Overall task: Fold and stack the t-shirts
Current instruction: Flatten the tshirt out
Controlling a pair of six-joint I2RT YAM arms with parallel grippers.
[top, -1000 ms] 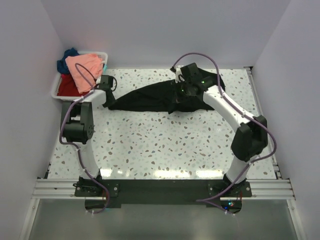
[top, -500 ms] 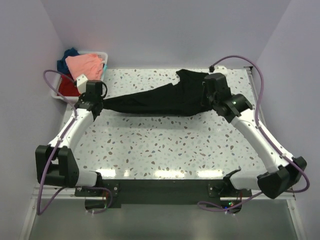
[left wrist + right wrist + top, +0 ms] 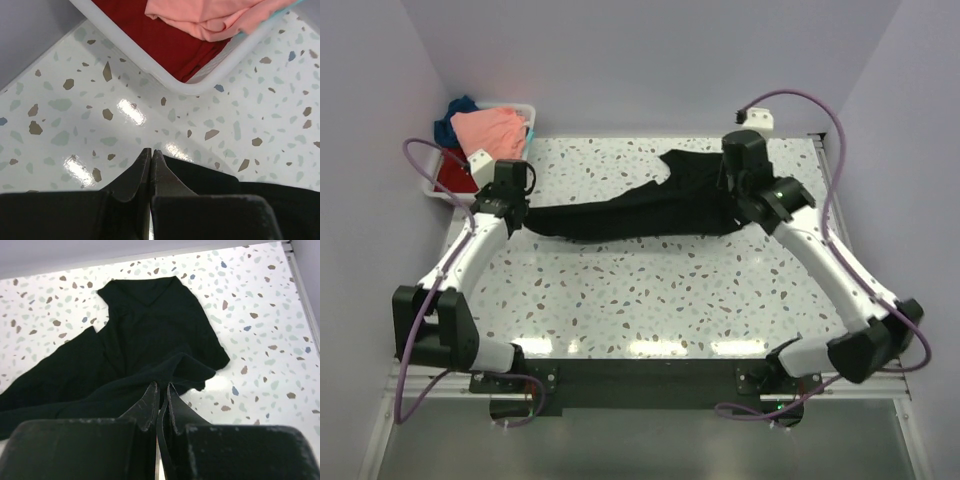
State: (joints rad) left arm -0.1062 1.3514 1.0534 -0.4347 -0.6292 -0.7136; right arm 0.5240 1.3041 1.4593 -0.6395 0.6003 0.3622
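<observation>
The left gripper (image 3: 517,215) and right gripper (image 3: 732,188), seen from above, each clench one end of the soft black cloth t-shirt (image 3: 630,210), which is drawn out across the speckled desk (image 3: 650,290). In the left wrist view the jaws are pinched shut near the white plastic bin (image 3: 145,56). In the right wrist view the jaws nip a fold of the cloth. The step looks like spreading the shirt; next, lay it flat and smooth it before folding.

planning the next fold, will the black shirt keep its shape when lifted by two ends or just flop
Likely floppy: the black shirt stretches as a creased, bunched band between the left gripper and right gripper. Probably light, since narrow fingertip pinches seem to hold it. It may slide easily on the glossy table.
</observation>
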